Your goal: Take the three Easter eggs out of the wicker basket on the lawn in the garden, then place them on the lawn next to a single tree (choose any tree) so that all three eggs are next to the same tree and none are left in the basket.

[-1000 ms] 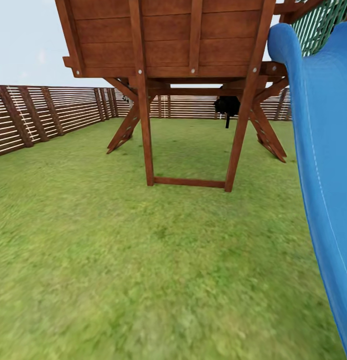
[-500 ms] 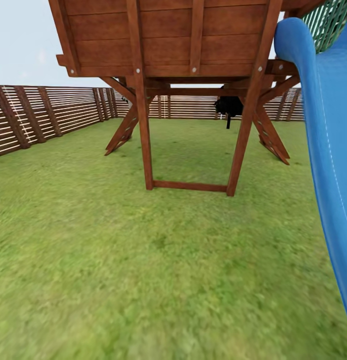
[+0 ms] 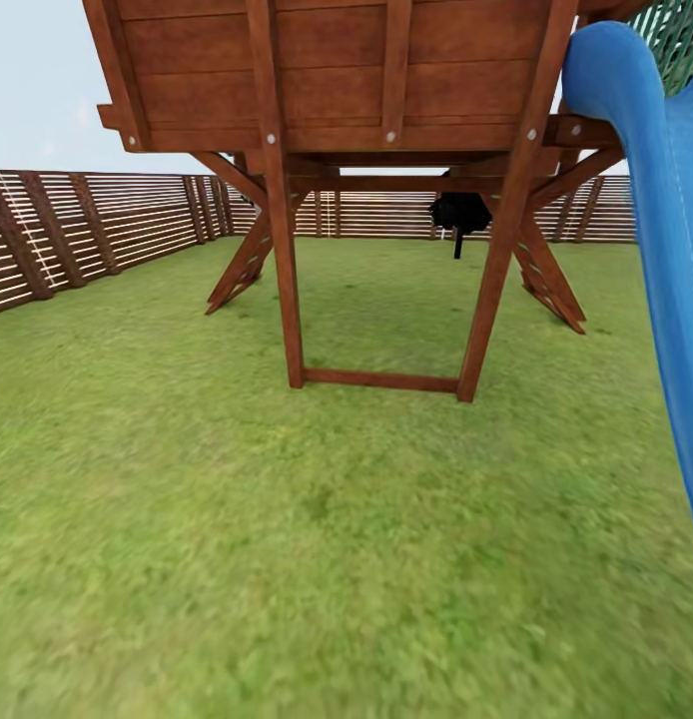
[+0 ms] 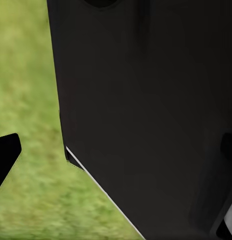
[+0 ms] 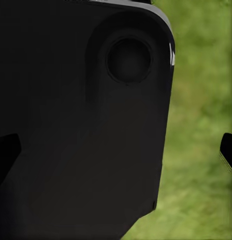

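Observation:
The lawn (image 3: 287, 539), mottled green grass, spreads across the head view from the near edge to the fence. The Easter eggs, the wicker basket and the tree are out of view. In the left wrist view my left gripper (image 4: 116, 150) is open, its black fingertips (image 4: 5, 156) wide apart, with a black part of the robot's body and grass (image 4: 30, 90) behind them. In the right wrist view my right gripper (image 5: 118, 150) is open too, one fingertip (image 5: 228, 150) over grass, and nothing is held.
A brown wooden play tower (image 3: 337, 80) stands straight ahead on slanted legs joined by a low crossbar (image 3: 378, 379). A blue slide (image 3: 676, 250) runs down the right side. A brown slat fence (image 3: 107, 220) closes the left and back. A dark shape (image 3: 459, 212) stands beyond the tower.
The whole head view has shifted: the camera has moved, so the tower looks slightly nearer and the slide sits further to the right. Nothing on the lawn has moved.

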